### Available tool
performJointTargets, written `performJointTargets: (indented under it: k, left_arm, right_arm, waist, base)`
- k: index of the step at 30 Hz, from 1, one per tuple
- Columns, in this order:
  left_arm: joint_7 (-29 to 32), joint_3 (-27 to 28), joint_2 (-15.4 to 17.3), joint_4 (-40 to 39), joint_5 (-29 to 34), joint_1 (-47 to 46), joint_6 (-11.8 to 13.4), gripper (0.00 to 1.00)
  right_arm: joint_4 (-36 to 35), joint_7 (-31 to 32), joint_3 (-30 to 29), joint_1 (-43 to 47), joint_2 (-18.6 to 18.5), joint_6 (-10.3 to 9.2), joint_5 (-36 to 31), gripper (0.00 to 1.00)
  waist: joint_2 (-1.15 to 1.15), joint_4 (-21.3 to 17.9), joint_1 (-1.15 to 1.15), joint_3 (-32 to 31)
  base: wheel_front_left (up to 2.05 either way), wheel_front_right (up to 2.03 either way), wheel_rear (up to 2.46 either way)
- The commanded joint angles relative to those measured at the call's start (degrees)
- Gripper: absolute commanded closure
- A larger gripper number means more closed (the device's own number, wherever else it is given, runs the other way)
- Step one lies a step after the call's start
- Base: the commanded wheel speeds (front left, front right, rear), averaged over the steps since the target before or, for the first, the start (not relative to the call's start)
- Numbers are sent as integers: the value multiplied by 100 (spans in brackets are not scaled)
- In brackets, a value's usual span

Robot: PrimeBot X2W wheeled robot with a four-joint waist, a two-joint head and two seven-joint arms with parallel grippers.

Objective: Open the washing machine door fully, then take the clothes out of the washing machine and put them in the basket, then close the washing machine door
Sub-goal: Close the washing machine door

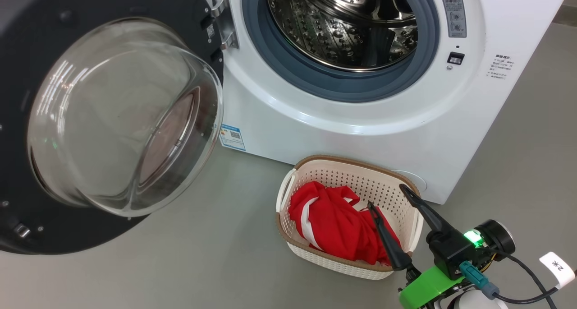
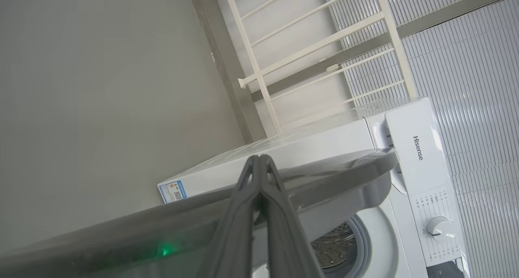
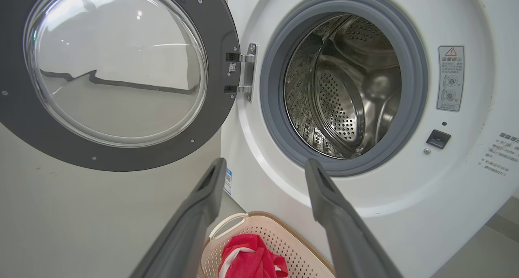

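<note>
Clothes lie in the basket at six o'clock below the bare drum of the washing machine, and the right end effector hovers spread over the basket's four o'clock corner, so unloading looks done. By the washing machine door, swung to nine o'clock, the left end effector sits pressed together, likely to push it shut.

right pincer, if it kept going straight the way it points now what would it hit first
Probably the big white front-loading washing machine: the open right pincer aims at its white front panel just below the grey rubber ring, hinge side. Depth is unclear, but nothing shows in between.
</note>
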Motion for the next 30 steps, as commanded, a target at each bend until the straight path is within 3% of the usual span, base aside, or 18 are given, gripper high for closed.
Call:
performJointTargets:
  k: [1, 8, 14, 30]
  left_arm:
    - [190, 24, 101, -183, -104, 168, -67, 100]
    - [636, 219, -224, -791, -503, 439, -47, 100]
    - [1013, 298, -580, -1473, -750, 716, 119, 100]
    - [2111, 218, -1631, -3891, -1323, 1642, 902, 100]
  right_arm:
    - [-160, -35, 147, -199, 6, 35, 21, 0]
    - [-159, -35, 144, -193, 6, 35, 62, 0]
    - [-157, -35, 130, -208, 6, 35, 72, 0]
    - [-165, -35, 126, -258, 6, 35, 116, 0]
  waist:
    - [0, 2, 0, 5]
    - [0, -2, 0, 50]
    - [0, -11, 0, 75]
    - [0, -73, 0, 162]
  base:
    - [0, 0, 0]
    - [0, 0, 0]
    - [0, 0, 0]
    - [0, 0, 0]
